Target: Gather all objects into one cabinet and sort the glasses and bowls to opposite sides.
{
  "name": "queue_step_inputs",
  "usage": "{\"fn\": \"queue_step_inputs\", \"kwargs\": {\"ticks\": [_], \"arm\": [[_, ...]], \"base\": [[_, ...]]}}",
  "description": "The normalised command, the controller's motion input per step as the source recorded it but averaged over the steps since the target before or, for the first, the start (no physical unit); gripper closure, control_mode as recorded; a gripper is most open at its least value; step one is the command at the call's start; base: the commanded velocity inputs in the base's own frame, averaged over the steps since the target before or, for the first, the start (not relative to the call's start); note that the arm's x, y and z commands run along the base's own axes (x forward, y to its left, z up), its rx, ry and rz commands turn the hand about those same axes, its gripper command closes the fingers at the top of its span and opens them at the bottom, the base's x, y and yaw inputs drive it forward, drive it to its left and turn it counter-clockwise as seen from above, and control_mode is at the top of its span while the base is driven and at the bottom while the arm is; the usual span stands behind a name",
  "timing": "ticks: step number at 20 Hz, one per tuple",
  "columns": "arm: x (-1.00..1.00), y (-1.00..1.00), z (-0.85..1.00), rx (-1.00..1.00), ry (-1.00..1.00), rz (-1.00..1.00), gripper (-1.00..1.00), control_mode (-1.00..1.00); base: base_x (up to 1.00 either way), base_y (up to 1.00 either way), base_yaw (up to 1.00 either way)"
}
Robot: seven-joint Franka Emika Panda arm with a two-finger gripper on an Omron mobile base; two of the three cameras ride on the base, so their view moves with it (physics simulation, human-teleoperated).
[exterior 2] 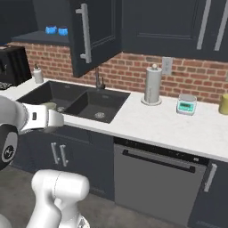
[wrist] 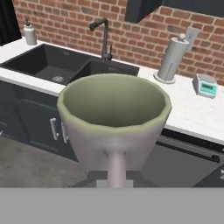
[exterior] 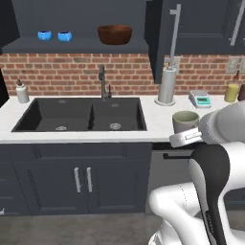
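- Gripper [wrist: 114,177] clamped on grey-green mug [wrist: 113,118] by its handle, upright, in front of the counter [exterior: 158,122].
- 2 blue cups [exterior: 54,35] + brown bowl [exterior: 115,34] on open cabinet shelf [exterior: 76,45].

The mug [wrist: 113,127] hides the hand's fingertips.

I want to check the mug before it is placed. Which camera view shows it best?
The hand view: the mug is close, with open mouth and handle visible. The left base view shows it small beside the arm; the right base view shows just a sliver.
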Motion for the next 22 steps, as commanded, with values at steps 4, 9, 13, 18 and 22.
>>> {"fn": "queue_step_inputs", "kwargs": {"ticks": [4,9,13,18,22], "arm": [[0.0,0.0,0.0,0.0,0.0,0.0,1.0,1.0],[0.0,0.0,0.0,0.0,0.0,0.0,1.0,1.0],[0.0,0.0,0.0,0.0,0.0,0.0,1.0,1.0],[0.0,0.0,0.0,0.0,0.0,0.0,1.0,1.0],[0.0,0.0,0.0,0.0,0.0,0.0,1.0,1.0]], "base": [[0.46,1.0,-0.04],[0.79,0.99,-0.22],[0.79,0.87,-0.19],[0.62,0.91,-0.13],[0.42,0.83,-0.12]]}}
